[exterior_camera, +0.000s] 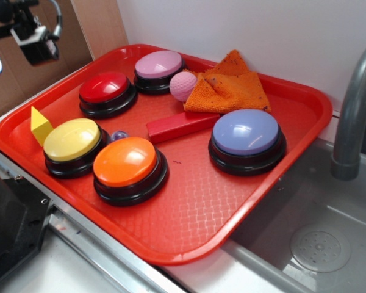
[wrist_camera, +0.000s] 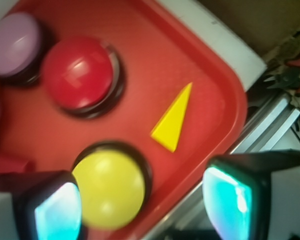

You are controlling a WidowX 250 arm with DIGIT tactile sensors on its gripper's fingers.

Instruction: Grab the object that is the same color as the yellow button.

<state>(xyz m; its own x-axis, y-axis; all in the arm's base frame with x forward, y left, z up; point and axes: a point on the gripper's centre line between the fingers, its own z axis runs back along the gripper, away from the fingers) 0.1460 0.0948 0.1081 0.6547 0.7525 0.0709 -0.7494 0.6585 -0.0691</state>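
Observation:
The small yellow wedge block [exterior_camera: 40, 126] lies on the red tray [exterior_camera: 189, 201] near its left edge, beside the yellow button [exterior_camera: 72, 140]. In the wrist view the wedge [wrist_camera: 173, 120] lies above and between my fingers, its tip pointing up, and the yellow button [wrist_camera: 110, 187] sits at lower left. My gripper [wrist_camera: 142, 205] is open and empty, well above the tray. In the exterior view only part of the arm [exterior_camera: 33, 36] shows at the top left; the fingers are in frame.
Red [exterior_camera: 105, 88], pink [exterior_camera: 158, 65], orange [exterior_camera: 125, 162] and lavender [exterior_camera: 246, 133] buttons stand on the tray. So do a pink ball [exterior_camera: 183, 86], an orange cloth [exterior_camera: 229, 85], a red bar [exterior_camera: 182, 125] and a small purple thing [exterior_camera: 118, 136]. A sink [exterior_camera: 317, 244] and faucet [exterior_camera: 354, 110] are on the right.

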